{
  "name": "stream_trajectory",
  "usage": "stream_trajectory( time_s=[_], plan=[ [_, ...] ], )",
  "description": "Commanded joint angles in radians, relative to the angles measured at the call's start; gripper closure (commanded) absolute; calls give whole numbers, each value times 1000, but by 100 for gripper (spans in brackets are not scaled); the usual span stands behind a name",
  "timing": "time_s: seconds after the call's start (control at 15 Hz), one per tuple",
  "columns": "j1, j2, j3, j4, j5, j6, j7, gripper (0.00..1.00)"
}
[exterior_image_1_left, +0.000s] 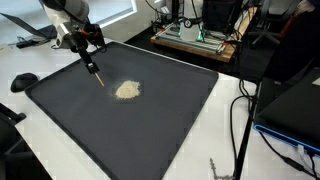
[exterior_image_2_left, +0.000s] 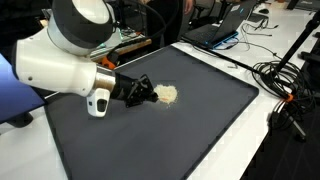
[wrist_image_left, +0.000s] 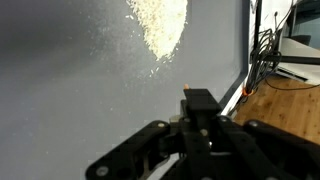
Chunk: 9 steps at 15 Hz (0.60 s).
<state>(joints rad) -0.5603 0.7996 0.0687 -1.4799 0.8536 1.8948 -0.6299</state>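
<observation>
In the wrist view the fingers (wrist_image_left: 200, 102) fill the bottom of the picture, pressed together, with a small orange tip of a thin stick (wrist_image_left: 186, 88) showing just past them. Under them lies a dark mat (wrist_image_left: 70, 90), speckled with loose pale grains that thicken toward a pale heap (wrist_image_left: 160, 25) at the top of that view, a little beyond the fingertips.

In an exterior view the fingers (exterior_image_1_left: 91, 58) pinch the thin stick (exterior_image_1_left: 96, 72), which slants down to the dark mat (exterior_image_1_left: 170, 120). Its lower end sits just beside the near edge of the pale heap (exterior_image_1_left: 127, 90); whether it touches the mat cannot be told. In an exterior view the fingers (exterior_image_2_left: 146, 94) point toward the pale heap (exterior_image_2_left: 168, 94), which lies near the middle of the dark mat (exterior_image_2_left: 200, 130), close in front of them.

The mat rests on a white surface (exterior_image_1_left: 35, 150) that shows as a border around it. A black round object (exterior_image_1_left: 22, 80) lies on that border near one corner of the mat. Black cables (exterior_image_2_left: 285, 85) trail over the surface (exterior_image_2_left: 265, 140) on the side away from the arm. Farther back stand a circuit rig (exterior_image_1_left: 195, 38) and a laptop (exterior_image_2_left: 228, 25)
</observation>
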Motion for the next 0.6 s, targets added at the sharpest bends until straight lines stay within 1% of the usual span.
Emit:
stream_trajectory(
  time_s=[0.0,0.33,0.53],
  plan=[
    [39,-183,-48,-237,74,74,-39,97],
    [120,-363,-111,-472,103,170,-40,97],
    [183,-479,-137,-622,126,273,-19,97]
  ],
)
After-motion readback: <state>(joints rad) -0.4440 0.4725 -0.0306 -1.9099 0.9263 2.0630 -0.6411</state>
